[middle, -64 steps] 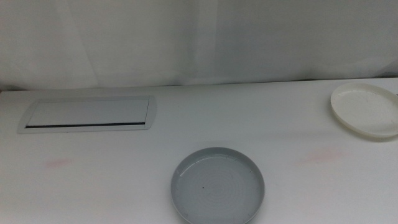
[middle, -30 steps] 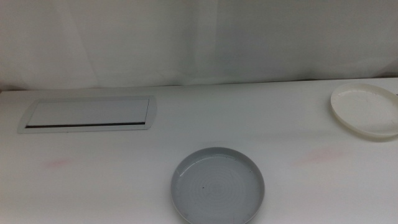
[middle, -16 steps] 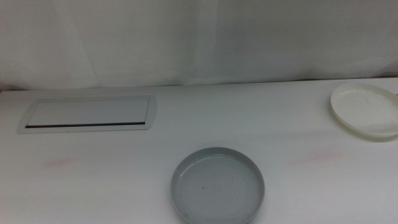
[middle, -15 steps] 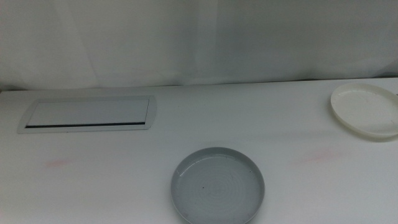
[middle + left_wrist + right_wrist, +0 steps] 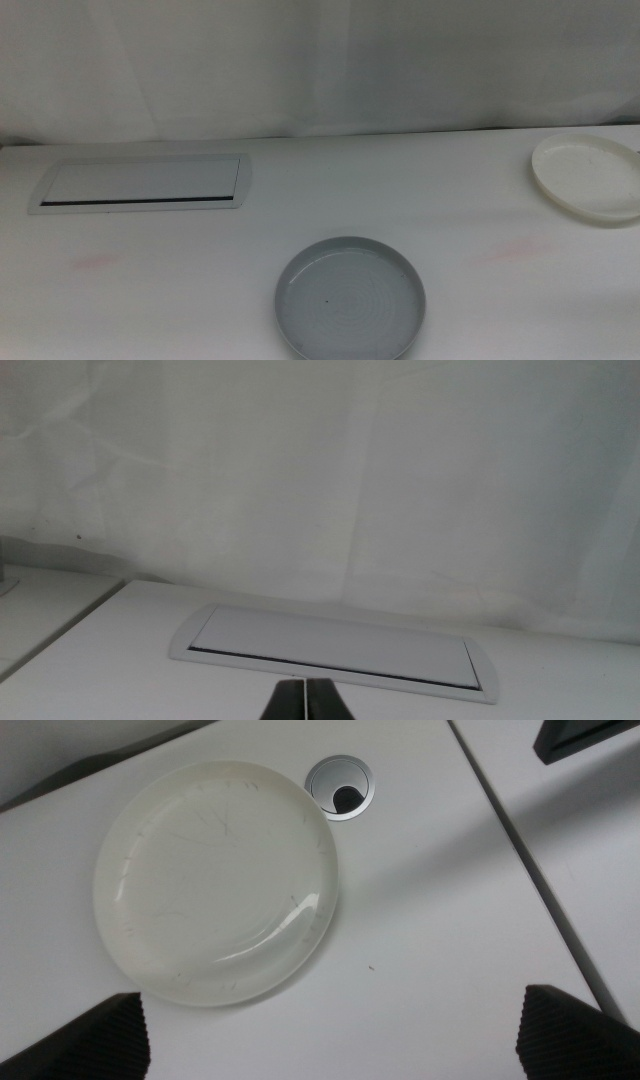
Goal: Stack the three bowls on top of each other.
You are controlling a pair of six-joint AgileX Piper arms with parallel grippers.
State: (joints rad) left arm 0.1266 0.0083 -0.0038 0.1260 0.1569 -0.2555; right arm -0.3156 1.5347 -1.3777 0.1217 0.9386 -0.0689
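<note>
— Where do the bowls sit?

— The grey bowl (image 5: 350, 298) lies at the near middle of the table (image 5: 300, 190), right way up and alone; the white bowl (image 5: 588, 176) rests at the far right edge, well apart from it; a mint one I can't see anywhere.

— And the arms?

— Neither shows from above; the right pincer (image 5: 330, 1038) hangs over the white bowl (image 5: 217, 881), jaws spread wide and gripping nothing; a round metal grommet (image 5: 340, 786) sits just beside that bowl; the left pincer (image 5: 305, 702) is clenched, jaws together and empty, facing the silver-framed panel (image 5: 335, 652).
</note>
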